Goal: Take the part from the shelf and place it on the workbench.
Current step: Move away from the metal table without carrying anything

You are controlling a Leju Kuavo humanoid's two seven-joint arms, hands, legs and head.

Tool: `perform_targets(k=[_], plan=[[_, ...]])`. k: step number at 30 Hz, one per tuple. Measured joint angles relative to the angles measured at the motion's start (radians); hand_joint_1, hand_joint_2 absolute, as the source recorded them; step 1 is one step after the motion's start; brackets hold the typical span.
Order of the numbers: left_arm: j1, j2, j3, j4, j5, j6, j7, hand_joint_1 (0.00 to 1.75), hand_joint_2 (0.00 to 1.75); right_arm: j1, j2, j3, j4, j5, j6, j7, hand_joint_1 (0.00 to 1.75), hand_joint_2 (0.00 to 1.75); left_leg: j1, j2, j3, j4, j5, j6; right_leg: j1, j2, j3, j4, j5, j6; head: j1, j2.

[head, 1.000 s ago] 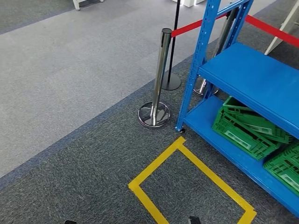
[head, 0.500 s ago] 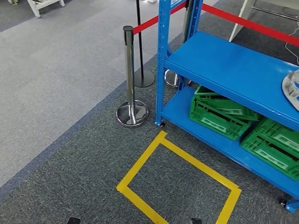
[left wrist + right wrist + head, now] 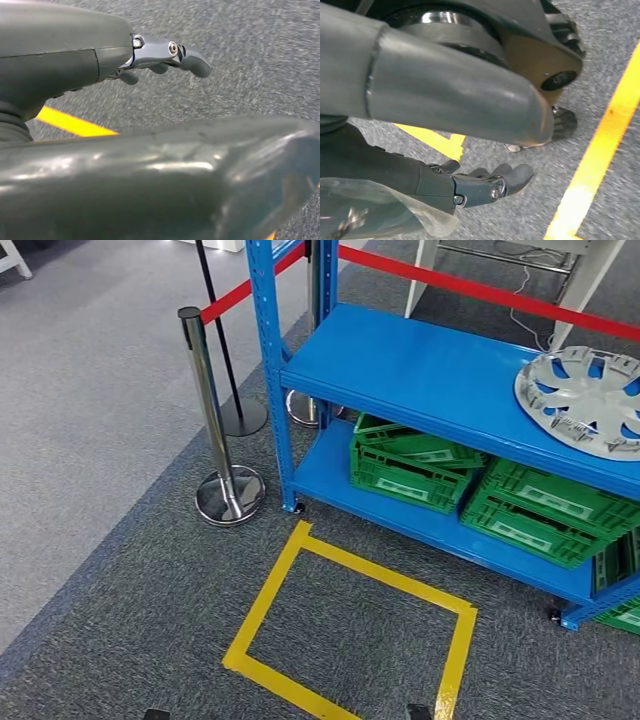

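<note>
The part is a silver wheel cover (image 3: 583,400) lying flat on the blue shelf (image 3: 423,375), at the right end of its upper board. My left hand (image 3: 162,55) hangs at my side over the grey carpet, fingers loosely extended and holding nothing. My right hand (image 3: 486,185) also hangs low over the carpet near a yellow tape line, fingers apart and empty.
Green crates (image 3: 411,465) fill the shelf's lower board. A yellow tape rectangle (image 3: 355,635) marks the carpet in front of the shelf. A chrome barrier post (image 3: 215,440) with a red belt (image 3: 483,290) stands left of the shelf. White frame legs (image 3: 573,300) stand behind it.
The camera has turned right: the shelf, post and tape rectangle have slid left in the picture, and the wheel cover has come mostly into view on the upper board.
</note>
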State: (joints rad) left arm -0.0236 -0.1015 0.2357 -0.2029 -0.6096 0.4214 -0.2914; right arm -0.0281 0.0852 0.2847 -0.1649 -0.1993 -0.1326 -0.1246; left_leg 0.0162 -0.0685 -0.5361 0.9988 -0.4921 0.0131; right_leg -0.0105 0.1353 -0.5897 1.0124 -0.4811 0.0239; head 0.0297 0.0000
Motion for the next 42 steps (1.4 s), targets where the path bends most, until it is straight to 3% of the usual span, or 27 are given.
perform_targets(k=[1, 3, 5, 6, 7, 9, 11, 12, 14, 16, 18, 20, 21, 22, 23, 25, 26, 27, 31, 33, 35, 36, 37, 38, 40, 42], plan=[[0.001, 0.0, 0.0, 0.0, 0.001, 0.0, 0.0, 0.0, 0.0, 0.0, 0.0, 0.0, 0.0, 0.001, -0.002, 0.003, 0.0, 0.0, 0.002, 0.015, 0.003, -0.008, 0.004, 0.006, 0.002, -0.025, -0.012, 0.017, -0.014, 0.005, 0.004, 0.0], [0.005, 0.001, 0.001, 0.0, 0.001, 0.001, -0.001, 0.0, 0.0, -0.004, 0.0, 0.0, 0.0, 0.002, -0.005, 0.01, 0.0, 0.0, 0.0, 0.047, 0.007, -0.016, 0.008, 0.014, 0.004, -0.094, -0.059, 0.109, -0.071, 0.013, 0.014, 0.0], [0.01, 0.001, 0.001, 0.0, 0.0, 0.002, -0.001, 0.0, 0.0, -0.005, 0.0, 0.0, 0.0, 0.003, -0.007, 0.015, 0.0, 0.0, -0.004, 0.082, 0.006, -0.015, 0.005, 0.016, 0.002, -0.124, -0.116, 0.228, -0.125, 0.021, 0.018, 0.0], [0.011, 0.001, 0.002, 0.0, 0.0, 0.002, -0.001, 0.0, 0.0, -0.004, 0.0, 0.0, 0.0, 0.003, -0.007, 0.017, 0.0, 0.0, -0.005, 0.099, 0.006, -0.015, 0.004, 0.016, 0.0, -0.129, -0.127, 0.255, -0.129, 0.023, 0.019, 0.0], [0.011, 0.001, 0.002, 0.0, 0.0, 0.002, -0.001, 0.0, 0.0, -0.003, 0.0, 0.0, 0.0, 0.003, -0.008, 0.019, 0.0, 0.0, -0.005, 0.113, 0.007, -0.014, 0.002, 0.015, 0.0, -0.133, -0.117, 0.242, -0.113, 0.025, 0.019, 0.0], [0.008, 0.0, 0.002, 0.0, 0.0, 0.002, -0.003, 0.0, 0.0, -0.002, 0.0, 0.0, 0.0, 0.004, -0.009, 0.02, 0.0, 0.0, -0.005, 0.138, 0.011, -0.012, -0.002, 0.009, -0.001, -0.158, -0.047, 0.121, -0.053, 0.025, 0.019, 0.0], [0.007, 0.0, 0.003, 0.0, 0.001, 0.002, -0.008, 0.0, 0.0, -0.004, 0.0, 0.001, 0.0, 0.012, -0.015, 0.015, 0.0, 0.0, -0.01, 0.157, 0.014, -0.008, -0.009, -0.001, 0.003, -0.189, 0.019, 0.013, -0.018, 0.014, 0.018, 0.0], [0.006, -0.001, 0.005, 0.0, 0.002, 0.002, -0.011, 0.0, 0.0, -0.005, -0.001, 0.002, 0.0, 0.019, -0.018, 0.013, 0.0, 0.0, -0.012, 0.163, 0.016, -0.006, -0.011, -0.006, 0.005, -0.196, 0.032, -0.008, -0.016, 0.006, 0.017, 0.0], [0.002, -0.002, 0.008, 0.0, 0.003, 0.002, -0.014, 0.0, 0.0, -0.003, -0.001, 0.007, 0.0, 0.033, -0.019, 0.015, 0.0, 0.0, -0.012, 0.172, 0.02, -0.005, -0.014, -0.016, 0.008, -0.183, 0.033, -0.009, -0.017, -0.008, 0.016, 0.0], [-0.001, -0.002, 0.009, 0.0, 0.002, 0.001, -0.014, 0.0, 0.0, -0.002, -0.001, 0.011, 0.0, 0.039, -0.013, 0.022, 0.0, 0.0, -0.007, 0.145, 0.016, 0.016, -0.032, -0.028, 0.004, -0.174, 0.034, -0.013, -0.014, -0.02, 0.014, 0.0], [0.001, -0.002, 0.01, 0.0, 0.002, 0.001, -0.014, 0.0, 0.0, -0.004, -0.001, 0.015, 0.0, 0.042, -0.01, 0.025, 0.0, 0.0, -0.004, 0.1, -0.025, 0.11, -0.088, -0.035, 0.001, -0.163, 0.037, -0.015, -0.013, -0.03, 0.009, 0.0], [0.006, -0.002, 0.011, 0.0, 0.002, 0.001, -0.014, 0.0, 0.0, -0.006, -0.001, 0.018, 0.0, 0.043, -0.009, 0.026, 0.0, 0.0, -0.004, 0.084, -0.089, 0.244, -0.143, -0.038, 0.003, -0.15, 0.038, -0.015, -0.015, -0.037, 0.007, 0.0], [0.009, -0.003, 0.012, 0.0, 0.002, 0.0, -0.014, 0.0, 0.0, -0.006, -0.001, 0.019, 0.0, 0.045, -0.009, 0.028, 0.0, 0.0, -0.004, 0.083, -0.109, 0.281, -0.147, -0.037, 0.005, -0.143, 0.04, -0.015, -0.016, -0.038, 0.007, 0.0], [0.01, -0.003, 0.013, 0.0, 0.002, 0.0, -0.014, 0.0, 0.0, -0.006, -0.001, 0.02, 0.0, 0.047, -0.009, 0.03, 0.0, 0.0, -0.004, 0.083, -0.113, 0.28, -0.129, -0.036, 0.006, -0.136, 0.043, -0.015, -0.018, -0.039, 0.007, 0.0], [0.01, -0.003, 0.014, 0.0, 0.002, 0.0, -0.014, 0.0, 0.0, -0.005, -0.001, 0.022, 0.0, 0.049, -0.009, 0.033, 0.0, 0.0, -0.004, 0.083, -0.1, 0.243, -0.094, -0.033, 0.006, -0.13, 0.047, -0.015, -0.019, -0.039, 0.006, 0.0], [0.01, -0.002, 0.015, 0.0, 0.002, 0.0, -0.013, 0.0, 0.0, -0.005, -0.001, 0.026, 0.0, 0.052, -0.007, 0.037, 0.0, 0.0, -0.006, 0.08, -0.048, 0.111, -0.017, -0.023, 0.009, -0.121, 0.054, -0.014, -0.025, -0.034, 0.006, 0.0], [0.009, -0.001, 0.016, 0.0, 0.001, 0.0, -0.013, 0.0, 0.0, -0.005, -0.001, 0.028, 0.0, 0.055, -0.006, 0.037, 0.0, 0.0, -0.007, 0.079, -0.026, 0.057, 0.0, -0.019, 0.01, -0.118, 0.055, -0.012, -0.028, -0.03, 0.005, 0.0], [0.008, -0.001, 0.016, 0.0, 0.001, -0.001, -0.013, 0.0, 0.0, -0.005, -0.001, 0.031, 0.0, 0.058, -0.004, 0.037, 0.0, 0.0, -0.009, 0.077, -0.014, 0.024, 0.006, -0.016, 0.011, -0.116, 0.053, -0.011, -0.03, -0.025, 0.005, 0.0], [0.007, -0.002, 0.016, 0.0, -0.004, -0.002, -0.012, 0.0, 0.0, -0.004, -0.001, 0.039, 0.0, 0.064, 0.009, 0.033, 0.0, 0.0, -0.009, 0.076, -0.006, 0.001, 0.001, 0.002, 0.008, -0.118, 0.044, -0.002, -0.04, -0.002, 0.007, 0.0], [0.005, -0.001, 0.017, 0.0, -0.007, -0.002, -0.013, 0.0, 0.0, -0.005, -0.001, 0.043, 0.0, 0.065, 0.014, 0.033, 0.0, 0.0, -0.005, 0.077, 0.001, -0.009, 0.003, 0.013, 0.006, -0.123, 0.004, 0.073, -0.08, 0.007, 0.012, 0.0], [0.004, 0.0, 0.017, 0.0, -0.009, -0.003, -0.014, 0.0, 0.0, -0.004, -0.001, 0.045, 0.0, 0.065, 0.018, 0.032, 0.0, 0.0, -0.006, 0.079, 0.004, -0.01, -0.001, 0.019, 0.003, -0.125, -0.067, 0.205, -0.131, 0.016, 0.016, 0.0], [0.004, 0.0, 0.017, 0.0, -0.009, -0.003, -0.014, 0.0, 0.0, -0.003, -0.001, 0.045, 0.0, 0.065, 0.019, 0.032, 0.0, 0.0, -0.006, 0.079, 0.006, -0.01, -0.003, 0.02, 0.001, -0.126, -0.097, 0.253, -0.139, 0.02, 0.016, 0.0], [0.005, 0.0, 0.017, 0.0, -0.01, -0.003, -0.014, 0.0, 0.0, -0.002, -0.001, 0.046, 0.0, 0.065, 0.02, 0.033, 0.0, 0.0, -0.006, 0.079, 0.01, -0.01, -0.007, 0.02, -0.001, -0.127, -0.11, 0.266, -0.128, 0.022, 0.016, 0.0], [0.005, 0.0, 0.017, 0.0, -0.01, -0.004, -0.014, 0.0, 0.0, -0.002, -0.001, 0.046, 0.0, 0.065, 0.02, 0.033, 0.0, 0.0, -0.006, 0.079, 0.015, -0.01, -0.011, 0.018, -0.003, -0.128, -0.103, 0.239, -0.098, 0.024, 0.017, 0.0], [0.006, 0.0, 0.018, 0.0, -0.01, -0.004, -0.014, 0.0, 0.0, -0.002, -0.001, 0.047, 0.0, 0.065, 0.02, 0.032, 0.0, 0.0, -0.006, 0.079, 0.029, -0.009, -0.022, 0.011, -0.005, -0.135, -0.049, 0.115, -0.021, 0.023, 0.017, 0.0], [0.005, 0.0, 0.018, 0.0, -0.01, -0.005, -0.014, 0.0, 0.0, -0.003, -0.001, 0.049, 0.0, 0.065, 0.02, 0.032, 0.0, 0.0, -0.009, 0.079, 0.036, -0.005, -0.033, 0.0, -0.003, -0.141, -0.001, 0.023, 0.005, 0.014, 0.016, 0.0]])
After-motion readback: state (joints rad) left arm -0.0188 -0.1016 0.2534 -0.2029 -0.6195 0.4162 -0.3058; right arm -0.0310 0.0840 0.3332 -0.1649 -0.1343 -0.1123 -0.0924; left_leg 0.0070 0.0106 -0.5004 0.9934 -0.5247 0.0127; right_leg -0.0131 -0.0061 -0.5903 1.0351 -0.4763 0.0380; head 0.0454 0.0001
